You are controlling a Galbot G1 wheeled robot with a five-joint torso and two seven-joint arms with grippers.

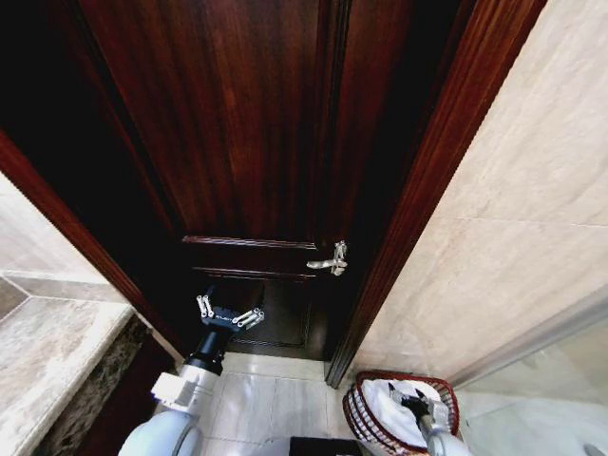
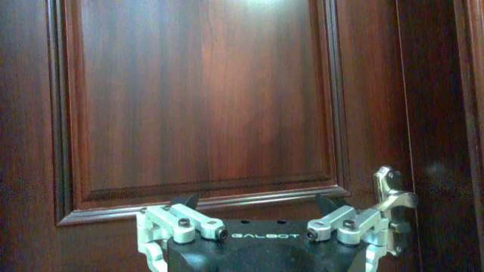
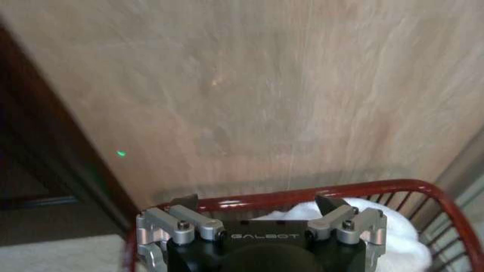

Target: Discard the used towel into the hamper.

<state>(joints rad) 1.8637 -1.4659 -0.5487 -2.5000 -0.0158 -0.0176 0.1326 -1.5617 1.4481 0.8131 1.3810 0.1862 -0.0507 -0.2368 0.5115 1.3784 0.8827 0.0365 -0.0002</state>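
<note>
Hovering over the hamper point(image 1: 353, 407) by the wall, the right gripper point(image 3: 257, 205) is spread above the towel point(image 3: 378, 232); left gripper point(image 1: 229, 313), apparently spread, faces the door point(image 1: 237, 142).

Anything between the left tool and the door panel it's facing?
No. In the left wrist view the gap from the open left tool to the door is bare; the door handle sits off to one side.
</note>
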